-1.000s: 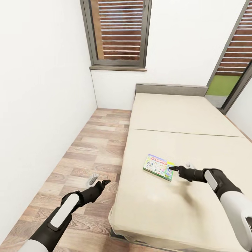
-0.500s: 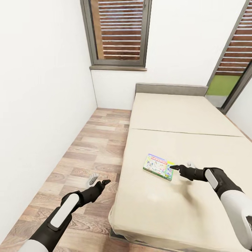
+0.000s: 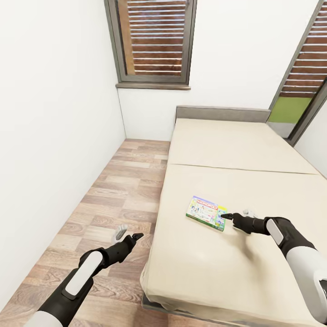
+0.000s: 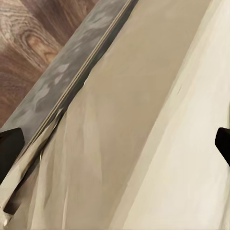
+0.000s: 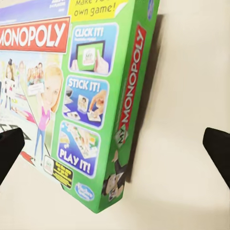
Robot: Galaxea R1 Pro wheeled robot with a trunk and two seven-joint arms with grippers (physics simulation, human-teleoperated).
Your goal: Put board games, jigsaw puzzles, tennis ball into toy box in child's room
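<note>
One board game, a green-edged Monopoly box (image 3: 206,212), lies flat on the bed (image 3: 236,145) near its left side. My right gripper (image 3: 236,214) is open just right of the box, low over the mattress, with one fingertip at the box's right end. In the right wrist view the box (image 5: 72,96) shows its green side edge between the wide-spread fingertips, with the right gripper (image 5: 114,149) holding nothing. My left gripper (image 3: 129,235) is open and empty over the floor beside the bed. The left wrist view has that gripper (image 4: 115,148) facing the bed's draped side (image 4: 143,120).
A white wall runs along the left, with a strip of wood-plank floor (image 3: 122,190) between it and the bed. A shuttered window (image 3: 154,41) sits above the far wall. The grey headboard (image 3: 222,113) is at the bed's far end, and a glazed door (image 3: 299,91) stands at the right.
The whole picture has shifted up a little, so the camera moved. The right gripper has stayed beside the Monopoly box. The left arm is unchanged.
</note>
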